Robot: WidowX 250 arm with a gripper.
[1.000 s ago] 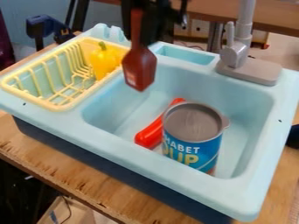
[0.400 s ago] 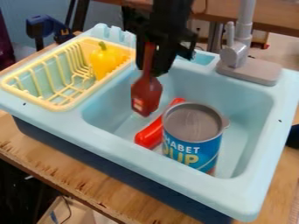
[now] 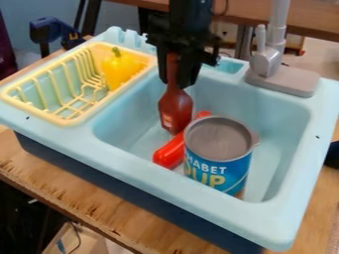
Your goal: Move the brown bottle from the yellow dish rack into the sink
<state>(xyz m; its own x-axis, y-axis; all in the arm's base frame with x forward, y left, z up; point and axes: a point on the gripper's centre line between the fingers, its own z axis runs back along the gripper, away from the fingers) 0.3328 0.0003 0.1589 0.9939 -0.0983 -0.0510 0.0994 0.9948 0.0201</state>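
The black gripper [image 3: 177,74] hangs over the back left part of the light blue sink [image 3: 278,116], shut on the neck of a dark red bottle [image 3: 175,110]. The bottle is upright, its base low in the basin just behind a bright red object [image 3: 171,151]. Beside that object stands a blue soup can [image 3: 218,154] with a grey top, which hides part of it. Whether the bottle touches the basin floor or the red object, I cannot tell.
A yellow dish rack [image 3: 63,120] with a yellow pepper [image 3: 120,69] in it sits at the sink's left. The grey faucet [image 3: 266,59] rises at the back right. A blue clamp [image 3: 53,31] is at the upper left.
The gripper has come down and a little to the right with the bottle, which now hangs lower in the basin, nearer the red object. The can and pepper have not moved.
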